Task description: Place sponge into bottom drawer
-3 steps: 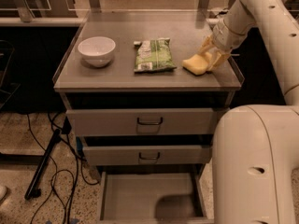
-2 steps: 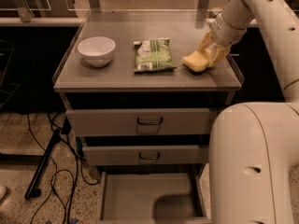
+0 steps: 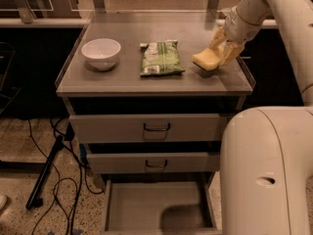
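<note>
The pale yellow sponge [image 3: 206,58] sits at the right end of the grey cabinet top [image 3: 122,77], tilted up a little off the surface. My gripper [image 3: 221,50] reaches down from the upper right, its yellowish fingers [image 3: 230,53] closed on the sponge's right end. The bottom drawer [image 3: 156,204] is pulled open below the two upper drawers, showing a flat grey floor partly in shadow. My arm's white body stands just right of the drawer.
A white bowl [image 3: 101,53] stands on the left of the cabinet top and a green snack packet [image 3: 159,58] lies in the middle. Two shut drawers with dark loop handles [image 3: 156,128] sit above the open one. Black cables [image 3: 54,180] trail on the floor at left.
My gripper has lifted the sponge slightly; it now sits tilted up off the cabinet top near the right edge.
</note>
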Tool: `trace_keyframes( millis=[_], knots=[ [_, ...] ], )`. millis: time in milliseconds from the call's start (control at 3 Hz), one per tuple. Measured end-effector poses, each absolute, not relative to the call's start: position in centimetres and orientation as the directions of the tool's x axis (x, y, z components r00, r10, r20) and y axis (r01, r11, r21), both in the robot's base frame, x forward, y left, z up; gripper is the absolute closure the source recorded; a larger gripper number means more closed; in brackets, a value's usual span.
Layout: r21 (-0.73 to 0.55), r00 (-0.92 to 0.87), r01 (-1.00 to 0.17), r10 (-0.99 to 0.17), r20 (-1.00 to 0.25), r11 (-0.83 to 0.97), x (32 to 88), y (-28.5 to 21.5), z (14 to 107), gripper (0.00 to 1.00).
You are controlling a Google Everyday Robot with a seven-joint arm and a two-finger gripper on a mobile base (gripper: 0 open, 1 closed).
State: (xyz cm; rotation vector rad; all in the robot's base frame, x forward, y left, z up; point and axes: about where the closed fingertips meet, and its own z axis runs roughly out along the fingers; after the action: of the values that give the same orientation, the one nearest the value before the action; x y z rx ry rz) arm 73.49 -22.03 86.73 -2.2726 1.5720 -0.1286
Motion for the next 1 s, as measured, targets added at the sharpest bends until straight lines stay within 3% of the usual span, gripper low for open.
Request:
trace_keyframes(
  millis=[1000],
  knots=[
    [-0.294,0.316,-0.919,-0.936,-0.153,-0.262,65.7,-24.7,89.4,1.00]
  ],
)
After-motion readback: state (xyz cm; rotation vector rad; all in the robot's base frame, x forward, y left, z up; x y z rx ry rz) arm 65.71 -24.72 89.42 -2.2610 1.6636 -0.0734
